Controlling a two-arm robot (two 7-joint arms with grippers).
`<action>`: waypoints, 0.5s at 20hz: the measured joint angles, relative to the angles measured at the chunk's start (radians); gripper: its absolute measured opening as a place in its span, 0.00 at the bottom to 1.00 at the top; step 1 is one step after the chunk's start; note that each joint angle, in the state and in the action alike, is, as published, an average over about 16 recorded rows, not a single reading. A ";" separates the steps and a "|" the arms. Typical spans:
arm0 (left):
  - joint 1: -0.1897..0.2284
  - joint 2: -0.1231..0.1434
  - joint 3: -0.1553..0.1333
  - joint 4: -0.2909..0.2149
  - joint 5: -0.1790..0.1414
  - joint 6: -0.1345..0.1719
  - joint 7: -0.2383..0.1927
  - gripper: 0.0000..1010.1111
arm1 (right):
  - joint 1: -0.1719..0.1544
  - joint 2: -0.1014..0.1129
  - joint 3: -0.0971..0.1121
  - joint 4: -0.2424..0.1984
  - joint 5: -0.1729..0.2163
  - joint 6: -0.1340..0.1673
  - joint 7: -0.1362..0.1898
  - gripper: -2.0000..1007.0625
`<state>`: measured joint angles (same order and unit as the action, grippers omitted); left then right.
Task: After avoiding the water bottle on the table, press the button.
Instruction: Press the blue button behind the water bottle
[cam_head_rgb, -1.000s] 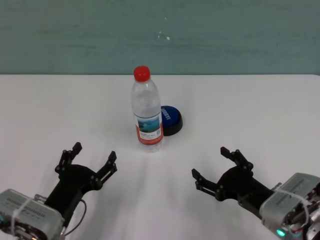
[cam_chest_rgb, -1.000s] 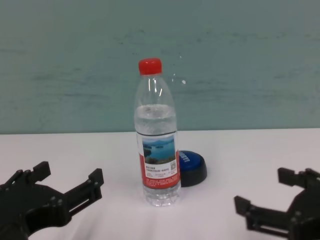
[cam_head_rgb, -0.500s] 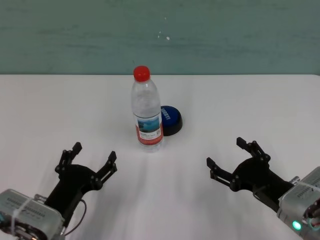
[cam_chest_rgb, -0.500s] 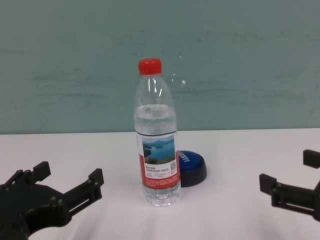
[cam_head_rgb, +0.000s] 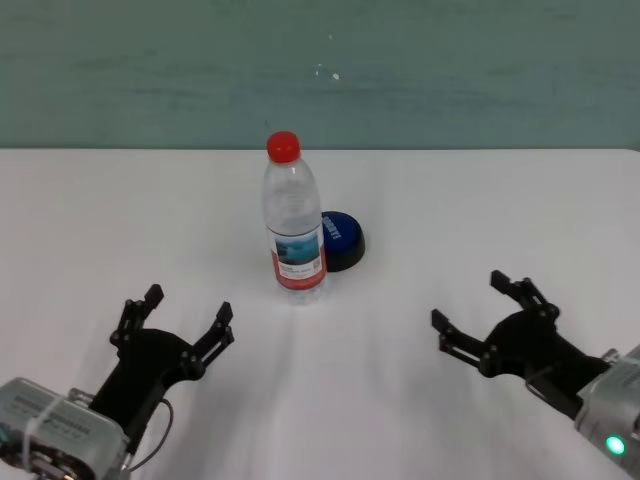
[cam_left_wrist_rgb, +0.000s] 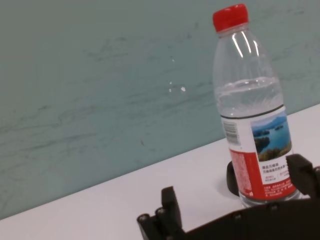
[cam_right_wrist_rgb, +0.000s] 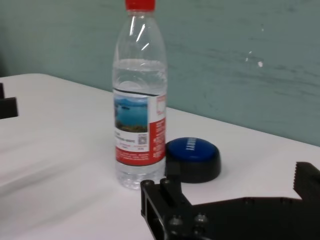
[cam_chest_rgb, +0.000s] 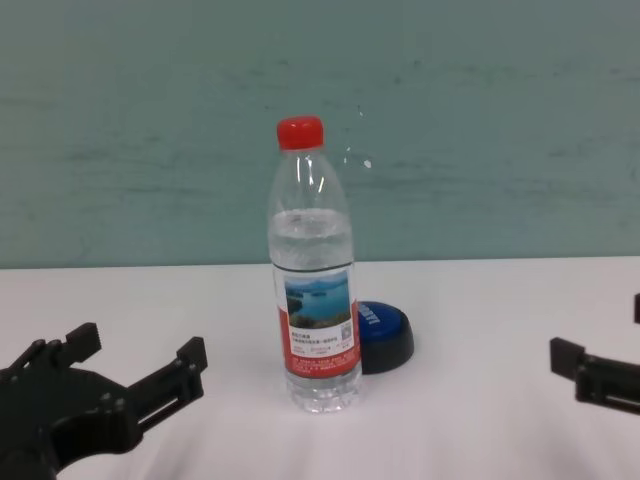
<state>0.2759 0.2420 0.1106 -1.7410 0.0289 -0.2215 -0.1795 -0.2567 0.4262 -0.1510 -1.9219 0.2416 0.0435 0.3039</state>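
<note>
Black right end effector (cam_head_rgb: 492, 312), wide open, now further right, clear of bottle (cam_head_rgb: 295, 218); button (cam_head_rgb: 341, 239) unpressed.

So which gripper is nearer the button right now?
Right, narrowly. The right gripper sits near-right of the button, clear of the water bottle; the left gripper is near-left, with the bottle between.

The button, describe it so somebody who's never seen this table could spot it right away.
On the white table, find the tall clear bottle with the red cap standing near the middle. The button sits right behind it, toward the robot's right, partly hidden by the bottle in the chest view. It is a low round dome, blue on top with white lettering, on a black base, far shorter than the bottle.
</note>
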 joint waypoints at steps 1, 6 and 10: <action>0.000 0.000 0.000 0.000 0.000 0.000 0.000 0.99 | -0.001 0.002 0.003 0.001 0.004 -0.001 0.001 1.00; 0.000 0.000 0.000 0.000 0.000 0.000 0.000 0.99 | -0.004 0.010 0.013 0.004 0.016 -0.004 0.002 1.00; 0.000 0.000 0.000 0.000 0.000 0.000 0.000 0.99 | -0.006 0.013 0.014 0.008 0.016 -0.006 -0.001 1.00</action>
<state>0.2759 0.2420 0.1106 -1.7410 0.0289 -0.2215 -0.1794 -0.2624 0.4397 -0.1372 -1.9141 0.2572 0.0373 0.3024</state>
